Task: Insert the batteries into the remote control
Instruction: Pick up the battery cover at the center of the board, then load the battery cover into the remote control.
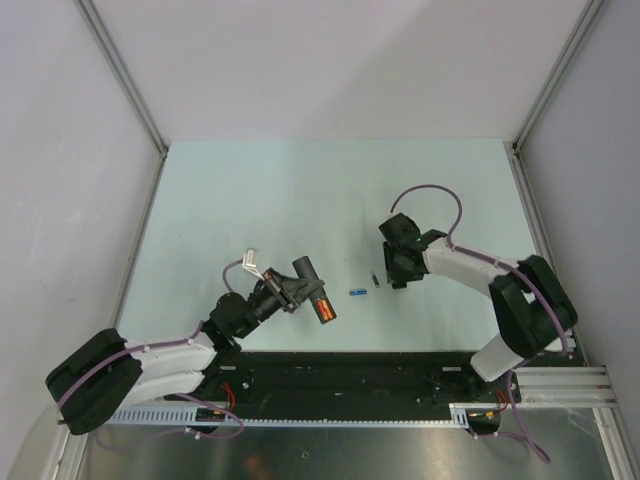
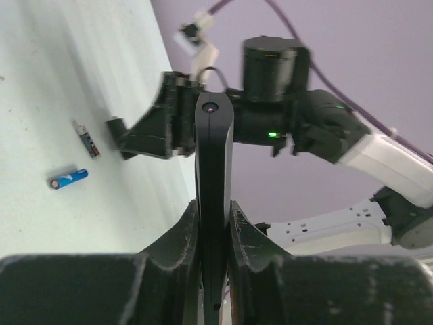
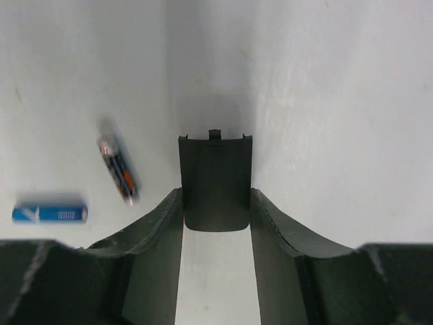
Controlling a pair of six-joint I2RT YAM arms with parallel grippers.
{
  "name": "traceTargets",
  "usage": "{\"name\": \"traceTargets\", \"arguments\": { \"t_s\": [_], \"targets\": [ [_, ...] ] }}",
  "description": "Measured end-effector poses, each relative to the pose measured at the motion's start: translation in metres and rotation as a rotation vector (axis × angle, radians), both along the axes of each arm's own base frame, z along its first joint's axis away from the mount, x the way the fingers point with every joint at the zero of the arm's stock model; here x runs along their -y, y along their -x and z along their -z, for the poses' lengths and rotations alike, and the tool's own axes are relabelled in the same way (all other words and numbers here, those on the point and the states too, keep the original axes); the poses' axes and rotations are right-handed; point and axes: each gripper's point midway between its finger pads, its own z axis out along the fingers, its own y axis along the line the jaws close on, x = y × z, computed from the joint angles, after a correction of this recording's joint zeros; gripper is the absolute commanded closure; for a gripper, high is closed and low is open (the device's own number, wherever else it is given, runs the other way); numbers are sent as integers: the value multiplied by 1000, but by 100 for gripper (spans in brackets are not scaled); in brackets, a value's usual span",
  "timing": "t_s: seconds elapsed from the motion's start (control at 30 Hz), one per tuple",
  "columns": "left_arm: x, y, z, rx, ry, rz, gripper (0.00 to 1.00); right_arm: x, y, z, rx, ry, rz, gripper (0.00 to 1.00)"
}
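Note:
My left gripper point(image 1: 296, 293) is shut on the black remote control point(image 1: 310, 283) and holds it off the table; two orange-red batteries point(image 1: 325, 312) sit in its recess. In the left wrist view the remote point(image 2: 214, 149) stands edge-on between my fingers point(image 2: 214, 206). A blue battery point(image 1: 356, 292) and a dark grey battery point(image 1: 374, 279) lie on the table between the arms. My right gripper point(image 1: 398, 280) is low at the table, its jaws closed against the sides of a flat black cover piece point(image 3: 216, 179). Both loose batteries show to the left of that piece: the blue point(image 3: 50, 214) and the dark point(image 3: 119, 170).
The pale table point(image 1: 300, 190) has white walls on three sides. A black rail point(image 1: 340, 375) runs along the near edge by the arm bases. The right gripper point(image 2: 145, 132) shows just beyond the remote's tip in the left wrist view.

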Motion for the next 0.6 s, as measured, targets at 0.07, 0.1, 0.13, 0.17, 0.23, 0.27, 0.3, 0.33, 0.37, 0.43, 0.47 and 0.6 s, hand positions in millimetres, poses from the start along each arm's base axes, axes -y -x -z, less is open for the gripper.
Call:
{"name": "traceTargets", "arguments": {
  "t_s": [0.07,0.1,0.13,0.17,0.23,0.27,0.3,0.33,0.37,0.43,0.47,0.6],
  "targets": [
    [1,-1,7,-20,-13,0,100,5,11,-13,-13,3,-7,100],
    [2,-2,12,-32,-26,-1,100,7,17,-22,-14,2,-11,100],
    [3,-3,17,-45,-39,-1,100,9,21,-34,-9,-4,-15,100],
    [4,-4,22,-59,-53,-2,100,9,23,-47,3,-16,-19,100],
    [8,-8,27,-76,-70,-5,100,5,28,-75,29,-49,-35,100],
    [11,-12,25,-79,-70,-6,100,2,30,-91,48,-70,-49,100],
    [14,-15,23,-81,-67,-8,100,-2,34,-107,62,-95,-66,100],
    [18,-18,18,-78,-60,-9,100,-7,39,-119,70,-116,-84,100],
    [22,-22,13,-73,-50,-8,100,-11,46,-132,73,-135,-110,100],
    [30,-29,3,-66,-22,-7,100,-21,64,-153,63,-171,-169,100],
    [33,-33,0,-64,-11,-6,100,-26,72,-161,54,-180,-198,100],
    [47,-41,0,-86,31,13,100,-42,107,-180,-13,-206,-314,100]
  ]
}}
